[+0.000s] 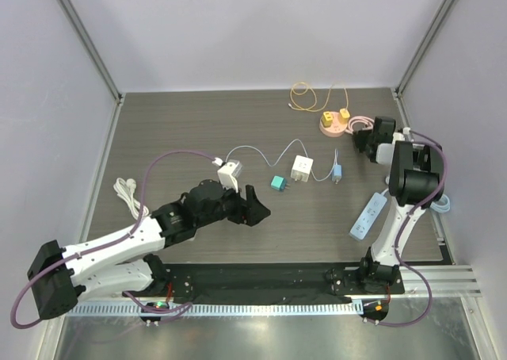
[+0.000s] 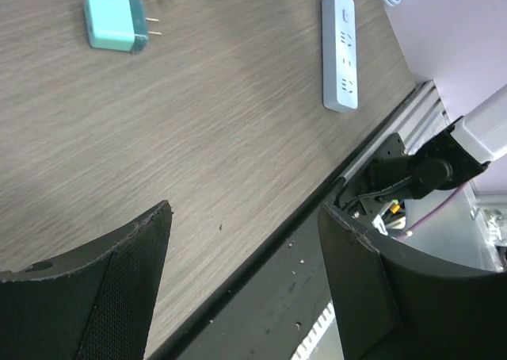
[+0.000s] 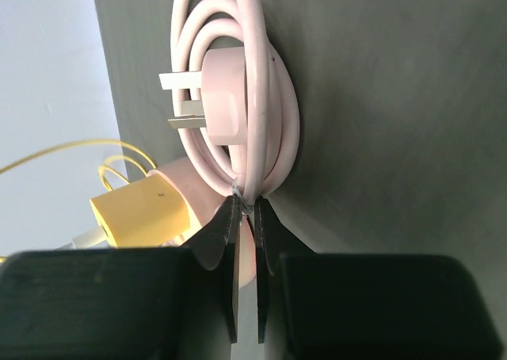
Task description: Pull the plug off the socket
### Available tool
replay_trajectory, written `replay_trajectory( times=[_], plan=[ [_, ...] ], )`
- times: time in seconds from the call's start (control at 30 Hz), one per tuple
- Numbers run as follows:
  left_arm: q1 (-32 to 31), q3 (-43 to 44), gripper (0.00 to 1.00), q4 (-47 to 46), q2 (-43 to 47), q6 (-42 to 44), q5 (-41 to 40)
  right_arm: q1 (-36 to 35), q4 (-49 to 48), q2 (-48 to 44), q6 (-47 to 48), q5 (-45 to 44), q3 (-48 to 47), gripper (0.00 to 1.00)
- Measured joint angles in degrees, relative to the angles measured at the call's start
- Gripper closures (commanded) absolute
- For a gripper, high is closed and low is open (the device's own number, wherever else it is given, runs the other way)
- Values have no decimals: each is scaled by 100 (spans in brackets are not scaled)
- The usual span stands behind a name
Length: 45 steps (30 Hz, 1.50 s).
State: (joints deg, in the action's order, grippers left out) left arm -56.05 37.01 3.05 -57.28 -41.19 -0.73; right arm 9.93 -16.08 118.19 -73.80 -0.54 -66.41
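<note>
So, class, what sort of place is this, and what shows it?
Probably a robot lab test cell: plain walls box in the table, a left arm and right arm are bolted at its near edge, and a power strip and teal charger lie out like props.

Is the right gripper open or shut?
Shut: the right gripper tips nearly touch against the pink cable; a grip on it, cannot tell.

Round pink socket at back right of counter. Two yellow plugs seated on top, upright. Its pink cord lies coiled just beside it, the cord's pink plug flat, prongs bare.
</note>
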Motion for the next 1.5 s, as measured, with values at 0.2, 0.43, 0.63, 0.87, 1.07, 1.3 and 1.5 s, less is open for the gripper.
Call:
replay_trajectory(
  times=[0.2,0.43,0.63,0.87,1.07,1.3,1.5],
  plan=[
    [0,240,25,345,-26,-166,205,-107,-745,-1158,11,-133,1853,99],
    [4,1338,24,1010,-621,-131,181,-352,-1768,-1735,66,-442,3108,98],
    [92,2846,25,1340,-1932,11,79,-560,-2295,-1731,243,-468,3246,80],
    [420,4743,31,1469,-3993,127,435,-623,-2590,-1749,588,-431,3248,49],
    [466,6277,34,1768,-5484,337,498,-623,-2448,-2004,1075,-426,3191,39],
    [424,6968,39,1786,-6317,619,-26,-546,-2247,-2044,1751,-35,2677,44],
    [404,7272,41,1587,-6741,763,-385,-380,-2369,-1766,1982,649,2415,65]
  ],
)
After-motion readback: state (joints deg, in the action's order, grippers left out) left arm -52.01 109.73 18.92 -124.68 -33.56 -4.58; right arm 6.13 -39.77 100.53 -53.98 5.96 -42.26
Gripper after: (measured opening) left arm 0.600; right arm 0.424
